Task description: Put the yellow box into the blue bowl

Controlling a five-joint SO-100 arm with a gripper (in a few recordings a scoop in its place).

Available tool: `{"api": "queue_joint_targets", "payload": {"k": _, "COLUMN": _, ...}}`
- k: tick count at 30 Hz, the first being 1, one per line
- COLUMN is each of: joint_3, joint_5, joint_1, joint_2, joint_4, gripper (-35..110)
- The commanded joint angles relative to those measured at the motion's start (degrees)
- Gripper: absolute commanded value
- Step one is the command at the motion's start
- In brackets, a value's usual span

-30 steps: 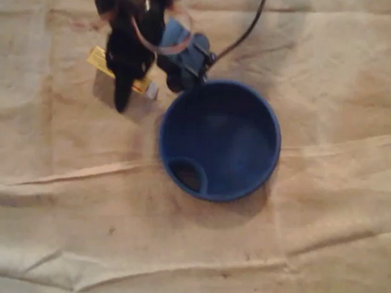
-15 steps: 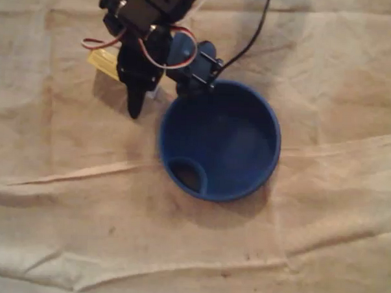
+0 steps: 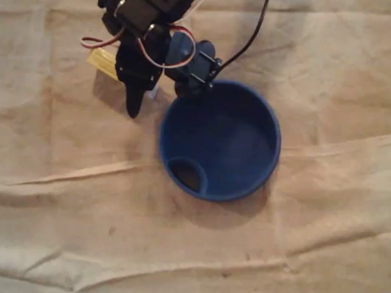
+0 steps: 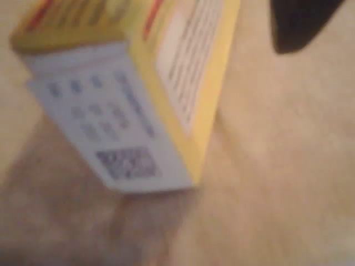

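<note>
On wrinkled beige cloth (image 3: 321, 243), upper left, the gripper (image 3: 138, 95) hides most of the yellow box (image 3: 100, 59) beside the blue bowl (image 3: 277, 147). I cannot tell whether it grips.

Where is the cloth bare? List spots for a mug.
Overhead view, free: the cloth below the blue bowl, the strip right of it, and the left side below the gripper. Crowded: top left, gripper over the yellow box beside the bowl.

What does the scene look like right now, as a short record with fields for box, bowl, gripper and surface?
surface: wrinkled beige cloth
bowl: blue bowl, upright, no box inside
box: yellow box lying on the cloth, left of the bowl in the overhead view
gripper: gripper over the box; open or shut unclear
</note>
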Motion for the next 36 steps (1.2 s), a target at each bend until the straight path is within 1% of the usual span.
{"api": "queue_joint_targets", "payload": {"k": 1, "joint_3": -3.78, "joint_5": -0.26, "joint_1": 0.44, "joint_2": 2.11, "joint_4": -1.76, "gripper": 40}}
{"api": "queue_joint_targets", "payload": {"k": 4, "joint_3": -3.08, "joint_5": 0.09, "joint_1": 1.05, "joint_2": 2.11, "joint_4": -3.96, "gripper": 40}}
{"api": "queue_joint_targets", "payload": {"k": 12, "joint_3": -2.81, "joint_5": -0.26, "joint_1": 1.76, "joint_2": 1.85, "joint_4": -4.13, "gripper": 40}}
{"api": "queue_joint_targets", "payload": {"k": 19, "joint_3": -3.69, "joint_5": -0.26, "joint_1": 1.93, "joint_2": -2.11, "joint_4": -4.22, "gripper": 40}}
{"api": "queue_joint_targets", "payload": {"k": 36, "joint_3": -3.87, "joint_5": -0.35, "joint_1": 1.67, "joint_2": -2.11, "joint_4": -5.27, "gripper": 40}}
